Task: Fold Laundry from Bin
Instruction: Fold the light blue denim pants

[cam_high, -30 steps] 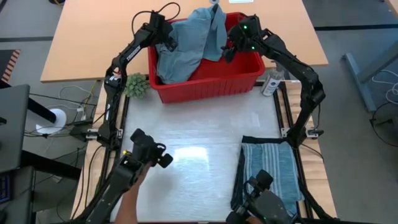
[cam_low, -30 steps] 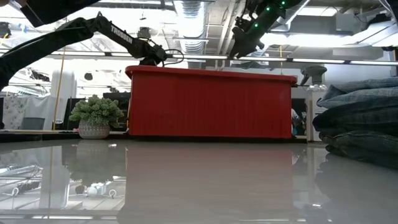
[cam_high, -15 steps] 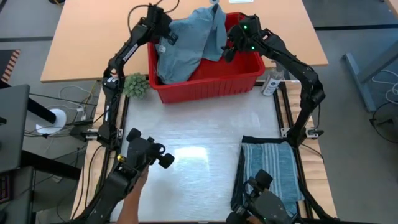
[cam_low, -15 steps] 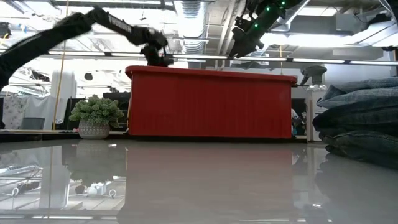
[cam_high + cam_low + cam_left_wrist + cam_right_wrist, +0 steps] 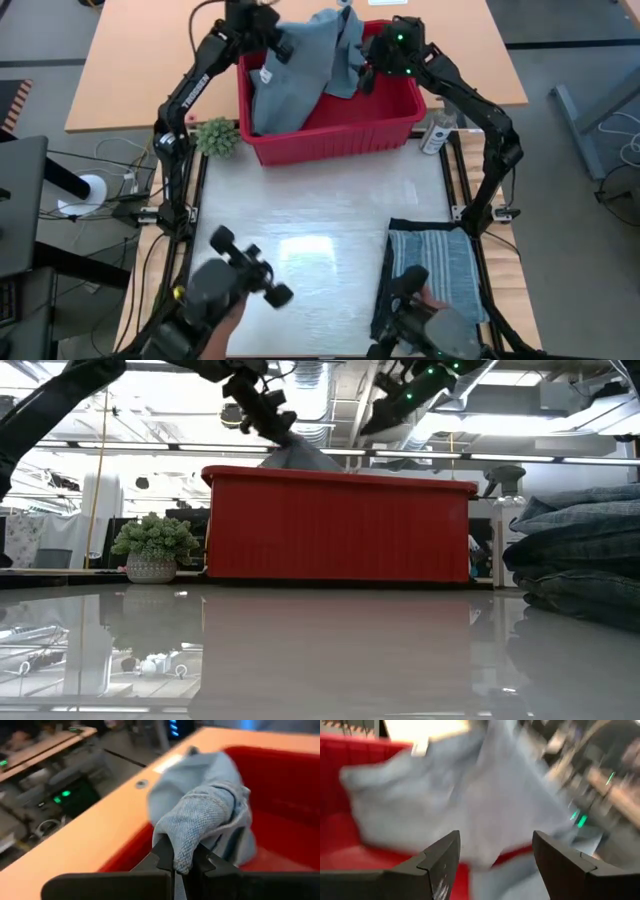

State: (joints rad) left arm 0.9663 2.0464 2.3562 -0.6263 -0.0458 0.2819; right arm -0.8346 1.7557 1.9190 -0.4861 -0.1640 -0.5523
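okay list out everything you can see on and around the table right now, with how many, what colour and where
Bin: one, bright red, far middle of the table.
Denim garment: one, light blue, lifted partly out of the bin.
Folded garment: one, blue-grey, striped, lying on dark cloth at the table's near right.
Potted plant: one, green, just left of the bin.
Bottle: one, clear, just right of the bin.
Person's hands: two, near left and near right edge.
Left gripper: shut on the denim garment, over the bin's left end.
Right gripper: open, over the bin's right side, facing the garment.
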